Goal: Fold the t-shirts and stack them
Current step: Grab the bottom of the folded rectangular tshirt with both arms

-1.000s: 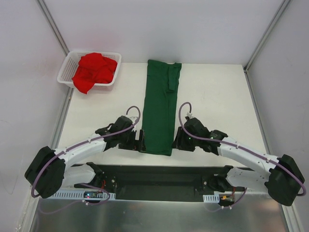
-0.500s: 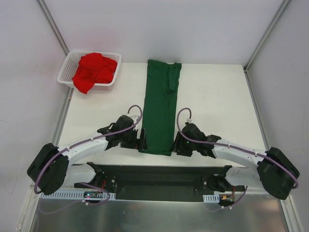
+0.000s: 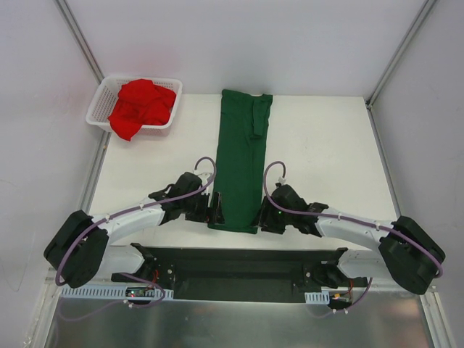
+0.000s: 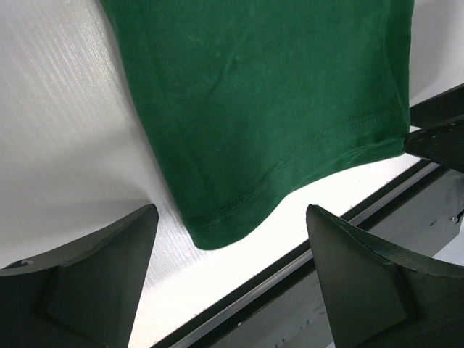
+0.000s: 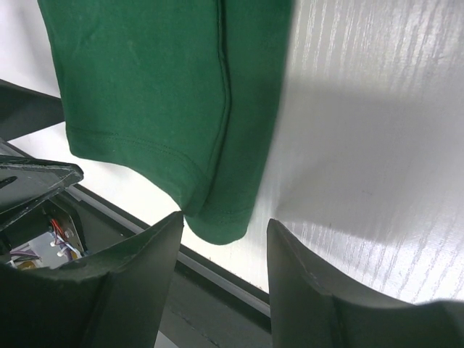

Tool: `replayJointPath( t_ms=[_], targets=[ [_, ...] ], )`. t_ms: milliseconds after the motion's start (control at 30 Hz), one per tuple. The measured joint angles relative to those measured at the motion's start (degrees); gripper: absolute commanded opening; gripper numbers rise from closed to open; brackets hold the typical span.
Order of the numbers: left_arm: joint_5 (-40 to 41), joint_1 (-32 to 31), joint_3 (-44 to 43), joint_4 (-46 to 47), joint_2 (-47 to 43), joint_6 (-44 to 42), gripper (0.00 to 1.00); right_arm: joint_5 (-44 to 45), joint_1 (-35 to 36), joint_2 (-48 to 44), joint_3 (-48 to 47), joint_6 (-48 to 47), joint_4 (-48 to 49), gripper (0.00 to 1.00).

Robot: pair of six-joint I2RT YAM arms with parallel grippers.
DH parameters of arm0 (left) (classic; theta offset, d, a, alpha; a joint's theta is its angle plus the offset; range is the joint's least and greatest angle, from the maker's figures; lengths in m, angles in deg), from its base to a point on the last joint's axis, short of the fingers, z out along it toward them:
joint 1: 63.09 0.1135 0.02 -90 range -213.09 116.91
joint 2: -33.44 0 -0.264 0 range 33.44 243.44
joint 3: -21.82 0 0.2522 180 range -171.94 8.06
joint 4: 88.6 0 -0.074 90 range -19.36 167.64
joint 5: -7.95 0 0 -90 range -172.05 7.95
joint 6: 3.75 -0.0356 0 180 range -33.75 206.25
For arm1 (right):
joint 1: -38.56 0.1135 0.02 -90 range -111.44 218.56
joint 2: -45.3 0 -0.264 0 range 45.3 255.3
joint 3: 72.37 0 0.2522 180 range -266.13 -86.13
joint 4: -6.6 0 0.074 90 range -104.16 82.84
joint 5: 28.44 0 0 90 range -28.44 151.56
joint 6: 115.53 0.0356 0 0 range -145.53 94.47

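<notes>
The green shirt (image 3: 241, 156), laid as a long strip with the red shirt (image 3: 141, 105) heaped in a basket (image 3: 98, 109) beyond its far left corner, was judged due a crosswise fold, its near hem corners to be pinched by the left gripper (image 4: 230, 214) and right gripper (image 5: 225, 221), both held agape and empty.

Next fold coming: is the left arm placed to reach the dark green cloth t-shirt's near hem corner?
Likely yes: left gripper hangs open by the dark green t-shirt, corner just ahead, nothing between.
</notes>
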Motion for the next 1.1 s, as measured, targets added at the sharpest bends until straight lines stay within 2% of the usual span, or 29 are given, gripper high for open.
replayJointPath(
  t_ms=[633,1100],
  targets=[
    [-0.61,0.0,0.68,2.47,0.61,0.0,0.8,0.92,0.09,-2.25,-4.61,-0.92,-4.04,0.53],
    [-1.73,0.0,0.68,3.08,1.18,-0.04,0.78,2.12,0.2,3.21,-4.61,-0.9,-4.35,0.53]
  ],
)
